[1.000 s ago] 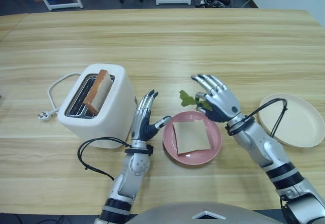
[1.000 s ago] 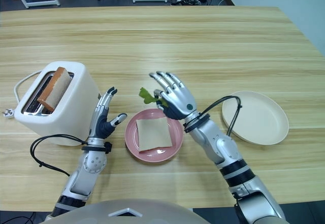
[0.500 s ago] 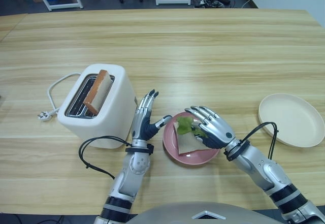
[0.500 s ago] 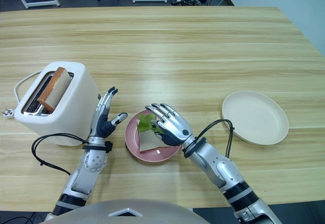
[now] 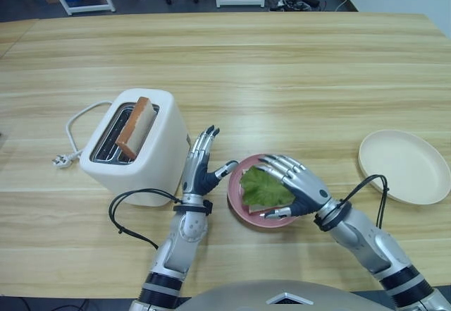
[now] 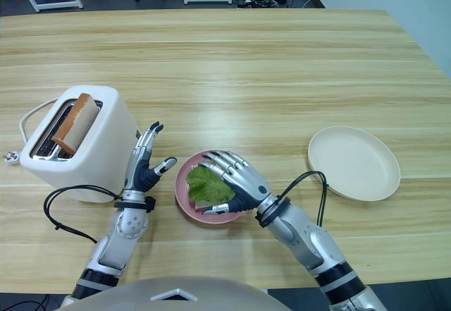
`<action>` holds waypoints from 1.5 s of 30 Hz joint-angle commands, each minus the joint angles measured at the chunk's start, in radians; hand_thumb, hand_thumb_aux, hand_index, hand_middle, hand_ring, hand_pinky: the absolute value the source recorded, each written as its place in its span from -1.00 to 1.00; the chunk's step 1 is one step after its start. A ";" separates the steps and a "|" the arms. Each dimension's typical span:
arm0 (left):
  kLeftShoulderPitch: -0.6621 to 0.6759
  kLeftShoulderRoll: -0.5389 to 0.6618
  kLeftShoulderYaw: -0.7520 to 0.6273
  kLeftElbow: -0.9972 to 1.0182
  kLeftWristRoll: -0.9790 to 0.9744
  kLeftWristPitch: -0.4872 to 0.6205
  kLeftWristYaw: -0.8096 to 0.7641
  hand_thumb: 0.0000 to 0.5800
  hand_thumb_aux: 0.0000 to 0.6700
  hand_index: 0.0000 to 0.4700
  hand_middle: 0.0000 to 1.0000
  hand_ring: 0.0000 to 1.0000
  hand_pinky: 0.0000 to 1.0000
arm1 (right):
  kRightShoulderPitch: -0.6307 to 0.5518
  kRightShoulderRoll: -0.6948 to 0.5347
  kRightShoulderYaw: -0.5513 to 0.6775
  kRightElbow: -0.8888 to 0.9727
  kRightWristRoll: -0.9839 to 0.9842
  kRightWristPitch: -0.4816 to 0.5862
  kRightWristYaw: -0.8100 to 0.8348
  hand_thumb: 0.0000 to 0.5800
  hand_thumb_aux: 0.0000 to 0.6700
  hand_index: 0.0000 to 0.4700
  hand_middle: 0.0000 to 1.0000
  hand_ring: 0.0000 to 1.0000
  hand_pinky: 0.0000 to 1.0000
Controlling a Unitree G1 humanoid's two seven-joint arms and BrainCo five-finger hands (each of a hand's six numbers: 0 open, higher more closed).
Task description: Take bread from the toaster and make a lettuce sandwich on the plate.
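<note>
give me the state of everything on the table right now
toaster: one slot loaded, plug loose on the table
bread slice: standing up out of the toaster slot
lettuce leaf: lying flat on the pink plate
cream plate: empty
left hand: open, holding nothing, between toaster and pink plate
right hand: open, fingers spread over the leaf's right edge

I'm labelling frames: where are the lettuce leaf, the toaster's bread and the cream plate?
lettuce leaf (image 5: 262, 187), left eye view, leaf's middle.
bread (image 5: 136, 127), left eye view, brown crust.
cream plate (image 5: 405, 166), left eye view, bare centre.
</note>
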 commanded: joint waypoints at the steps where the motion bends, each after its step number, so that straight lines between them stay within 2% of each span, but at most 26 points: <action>1: 0.021 0.009 0.007 -0.088 0.019 -0.015 0.003 -1.00 -1.00 -1.00 -1.00 -1.00 -1.00 | 0.004 0.018 -0.161 -0.068 0.206 0.011 0.018 -1.00 -1.00 -1.00 -1.00 -1.00 -1.00; 5: 0.055 0.039 0.091 -0.477 0.074 0.006 -0.070 -1.00 -1.00 -1.00 -1.00 -1.00 -1.00 | -0.006 0.066 -0.321 -0.072 0.365 0.069 0.012 -1.00 -1.00 -1.00 -1.00 -1.00 -1.00; 8: 0.026 0.091 0.274 -0.711 0.051 0.068 -0.167 -1.00 -1.00 -1.00 -1.00 -1.00 -1.00 | 0.012 0.103 -0.348 -0.056 0.423 0.092 0.029 -1.00 -1.00 -1.00 -1.00 -1.00 -1.00; 10: -0.002 0.167 0.440 -0.763 0.105 0.082 -0.184 -1.00 -1.00 -1.00 -1.00 -1.00 -1.00 | 0.029 0.126 -0.352 -0.054 0.435 0.096 0.035 -1.00 -1.00 -1.00 -1.00 -1.00 -1.00; 12: -0.007 0.224 0.581 -0.730 0.133 0.111 -0.189 -1.00 -1.00 -1.00 -1.00 -1.00 -1.00 | 0.038 0.145 -0.358 -0.049 0.435 0.097 0.037 -1.00 -1.00 -1.00 -1.00 -1.00 -1.00; 14: 0.023 0.247 0.652 -0.670 0.165 0.149 -0.213 -1.00 -1.00 -1.00 -1.00 -1.00 -1.00 | 0.040 0.158 -0.362 -0.041 0.432 0.097 0.041 -1.00 -1.00 -1.00 -1.00 -1.00 -1.00; 16: 0.055 0.241 0.665 -0.621 0.187 0.189 -0.247 -1.00 -1.00 -1.00 -1.00 -1.00 -1.00 | 0.038 0.165 -0.366 -0.035 0.429 0.097 0.048 -1.00 -1.00 -1.00 -1.00 -1.00 -1.00; 21: 0.095 0.194 0.543 -0.460 0.198 0.235 -0.300 -1.00 -1.00 -1.00 -1.00 -1.00 -1.00 | 0.042 0.178 -0.377 -0.027 0.420 0.094 0.056 -1.00 -1.00 -1.00 -1.00 -1.00 -1.00; 27: 0.128 0.184 0.475 -0.368 0.195 0.246 -0.298 -1.00 -1.00 -1.00 -1.00 -1.00 -1.00 | 0.056 0.186 -0.396 -0.032 0.404 0.090 0.060 -1.00 -1.00 -1.00 -1.00 -1.00 -1.00; 32: 0.100 0.213 0.468 -0.249 0.220 0.281 -0.263 -1.00 -1.00 -1.00 -1.00 -1.00 -1.00 | 0.092 0.195 -0.416 -0.064 0.388 0.090 0.055 -1.00 -1.00 -1.00 -1.00 -1.00 -1.00; 33: 0.095 0.217 0.467 -0.238 0.221 0.286 -0.251 -0.85 -0.92 -0.92 -1.00 -1.00 -1.00 | 0.095 0.196 -0.419 -0.069 0.384 0.089 0.055 -1.00 -1.00 -1.00 -1.00 -1.00 -1.00; 34: 0.091 0.218 0.467 -0.233 0.217 0.287 -0.242 -0.23 -0.57 -0.57 -1.00 -1.00 -1.00 | 0.095 0.197 -0.421 -0.071 0.380 0.088 0.056 -1.00 -1.00 -1.00 -1.00 -1.00 -1.00; 35: 0.088 0.217 0.465 -0.234 0.211 0.284 -0.234 0.56 0.06 0.06 -1.00 -1.00 -1.00 | 0.093 0.196 -0.422 -0.068 0.374 0.087 0.055 -1.00 -1.00 -1.00 -1.00 -1.00 -1.00; 36: 0.085 0.215 0.463 -0.235 0.205 0.279 -0.225 0.90 0.56 0.56 -1.00 -1.00 -1.00 | 0.092 0.195 -0.422 -0.065 0.370 0.087 0.055 -1.00 -1.00 -1.00 -1.00 -1.00 -1.00; 37: 0.083 0.214 0.460 -0.238 0.197 0.273 -0.218 1.00 1.00 1.00 -1.00 -1.00 -1.00 | 0.091 0.196 -0.423 -0.063 0.367 0.087 0.056 -1.00 -1.00 -1.00 -1.00 -1.00 -1.00; 43: 0.066 0.190 0.457 -0.253 0.088 0.166 -0.145 1.00 1.00 1.00 -1.00 -1.00 -1.00 | 0.089 0.197 -0.421 -0.051 0.347 0.081 0.053 -1.00 -1.00 -1.00 -1.00 -1.00 -1.00; 44: 0.064 0.187 0.457 -0.261 0.081 0.146 -0.124 1.00 1.00 1.00 -0.73 -0.73 -0.73 | 0.089 0.197 -0.422 -0.049 0.344 0.081 0.053 -1.00 -1.00 -1.00 -1.00 -1.00 -1.00; 45: 0.062 0.186 0.457 -0.269 0.073 0.122 -0.103 1.00 1.00 1.00 0.55 0.55 0.55 | 0.088 0.197 -0.423 -0.047 0.343 0.079 0.053 -1.00 -1.00 -1.00 -1.00 -1.00 -1.00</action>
